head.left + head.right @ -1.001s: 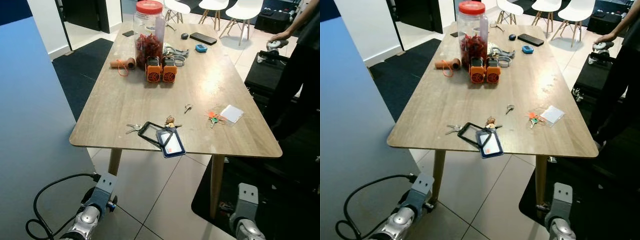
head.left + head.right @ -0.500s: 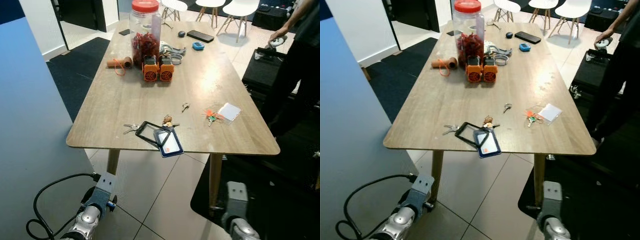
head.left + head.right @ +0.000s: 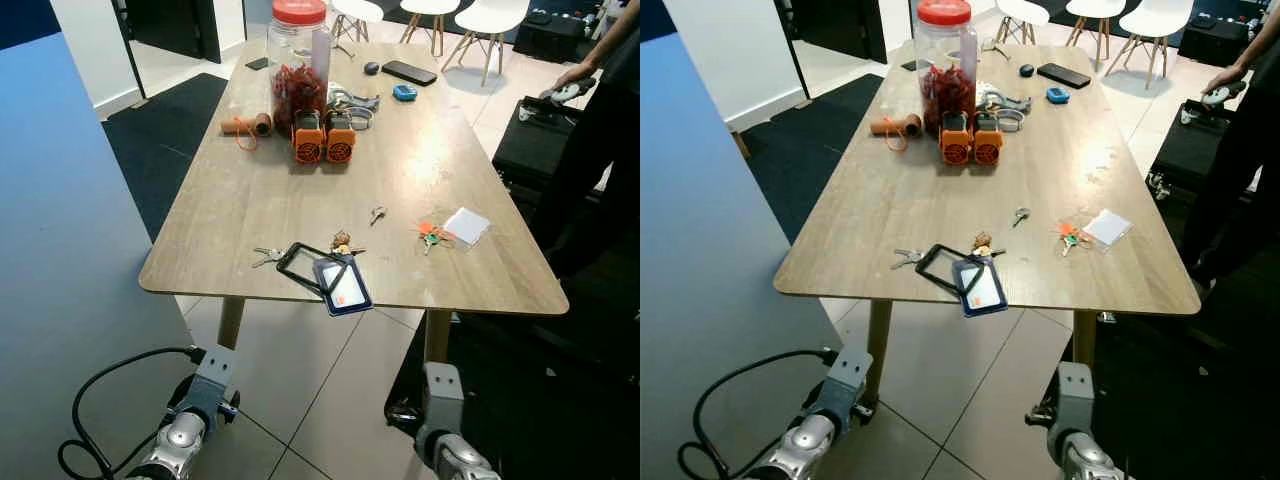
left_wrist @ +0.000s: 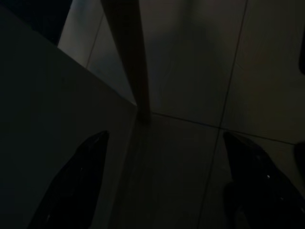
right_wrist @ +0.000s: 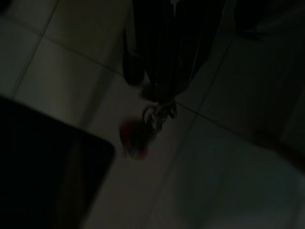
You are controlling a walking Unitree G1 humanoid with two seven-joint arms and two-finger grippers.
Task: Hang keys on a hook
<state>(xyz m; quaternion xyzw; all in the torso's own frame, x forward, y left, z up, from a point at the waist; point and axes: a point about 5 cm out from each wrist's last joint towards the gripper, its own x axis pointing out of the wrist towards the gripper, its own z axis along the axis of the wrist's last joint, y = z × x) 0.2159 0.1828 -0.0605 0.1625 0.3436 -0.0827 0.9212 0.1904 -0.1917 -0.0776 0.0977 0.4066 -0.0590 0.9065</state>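
My right gripper (image 5: 164,90) is shut on a small bunch of keys (image 5: 159,113) with a red tag (image 5: 133,139); the bunch dangles below the fingertips over the tiled floor. That right arm (image 3: 441,412) hangs low beside the wooden table (image 3: 250,200). More keys lie on the table near its front edge: a silver pair (image 3: 266,255), a bunch with a brown fob (image 3: 341,243), a single key (image 3: 377,213) and an orange-green bunch (image 3: 431,234). My left gripper (image 4: 167,186) is open, idle near a table leg (image 4: 131,57).
A blue badge holder (image 3: 342,285) beside a black rectangular frame overhangs the table's front edge. A red-lidded jar (image 3: 299,60) and two orange devices (image 3: 322,140) stand further back. A person (image 3: 600,120) stands at the right. A blue partition (image 3: 60,250) rises on my left.
The camera swayed slightly. My right arm has moved inward toward the table leg. The things on the table have not moved.
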